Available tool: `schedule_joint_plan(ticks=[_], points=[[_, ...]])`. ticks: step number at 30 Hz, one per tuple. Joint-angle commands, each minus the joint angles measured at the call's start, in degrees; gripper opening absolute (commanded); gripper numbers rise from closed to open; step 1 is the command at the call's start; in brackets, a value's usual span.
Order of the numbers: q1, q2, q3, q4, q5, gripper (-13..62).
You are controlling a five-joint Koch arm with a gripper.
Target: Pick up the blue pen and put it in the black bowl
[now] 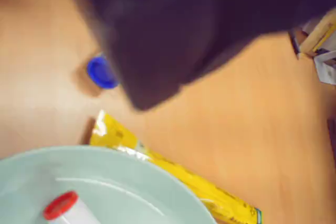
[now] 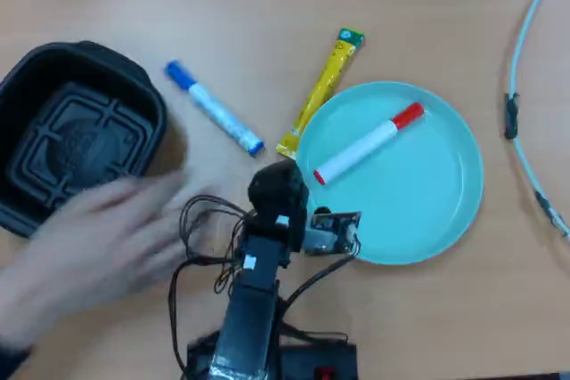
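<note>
Tool (image 2: 278,186): dark head of the arm, seen from above in the overhead view, poised over bare worktop (image 2: 267,6); in the wrist view it shows only as a blurred dark mass (image 1: 157,40) filling the upper frame. Jaws lie hidden under the head, so how far they stand apart cannot be told; nothing is seen in their hold.

Blue pen (image 2: 214,109): white barrel, blue cap and blue end, lying flat on the worktop just beyond the tool and a little to its left in the overhead view, slanted, apart from the tool. In the wrist view only its blue end (image 1: 101,72) shows, at the edge of the dark mass.

Yellow sachet (image 2: 322,93): long, narrow, lying flat just beyond the tool to its right, its near end touching or just beside the rim of the teal plate.

Teal plate (image 2: 436,184): round, right of the tool, carrying a red-capped white marker (image 2: 367,143) that lies slanted across it.

Black bowl (image 2: 76,144): squarish, ribbed bottom, well to the left of the tool, nothing in it.

Human hand (image 2: 98,246): blurred, low left of the tool, overlapping the bowl's near edge.

Pale cable (image 2: 525,77): curved, far right of the tool.
</note>
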Motion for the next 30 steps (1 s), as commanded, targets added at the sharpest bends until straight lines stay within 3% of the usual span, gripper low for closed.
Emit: schedule_joint_plan(ticks=[1, 6, 14, 24, 30], points=[[0.1, 6.0, -5.1, -0.6, -0.6, -6.0], [-1.0, 6.0, -3.1, -0.6, -0.4, -6.0], [-15.6, 5.3, 0.8, -2.3, 3.2, -6.0], [-16.3, 5.6, 5.7, -1.8, 25.3, -6.0], [-16.5, 5.7, 8.3, -1.5, 30.2, -6.1]])
